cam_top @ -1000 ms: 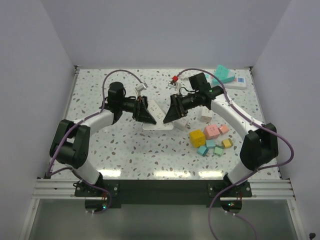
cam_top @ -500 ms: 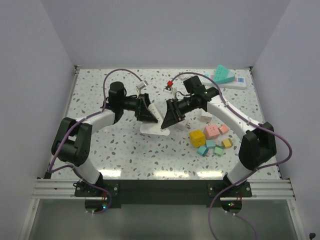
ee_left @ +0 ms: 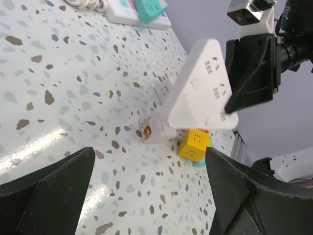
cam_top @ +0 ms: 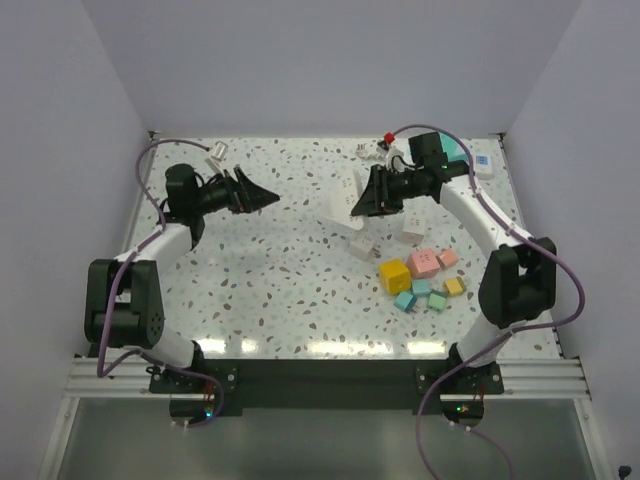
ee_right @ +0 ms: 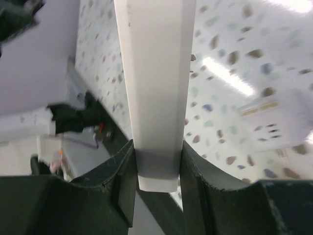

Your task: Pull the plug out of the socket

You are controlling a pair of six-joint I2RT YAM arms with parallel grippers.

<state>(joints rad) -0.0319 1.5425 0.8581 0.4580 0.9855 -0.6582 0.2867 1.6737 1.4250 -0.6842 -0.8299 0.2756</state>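
1. The socket, a white power strip with small coloured marks on its face, lies flat on the speckled table in the upper right of the overhead view, close to the back wall.
2. A teal block sits on the strip's left end, touching it. Whether it is plugged in cannot be told.
3. The right gripper, upper centre-right of the overhead frame, has its fingers clamped on a white triangular piece. The right wrist view shows both fingers pressed against the piece's broad faces.
4. In the left wrist view that piece hangs tilted above the tabletop, its face with slot holes turned toward the camera.
5. The left gripper is in the upper left of the overhead frame, well apart from the triangular piece and from the strip. Its fingers are spread wide with nothing between them.
6. A small white block lies on the table just below the held piece.
7. A yellow cube and a pink cube lie right of centre with several smaller pastel blocks beside them.
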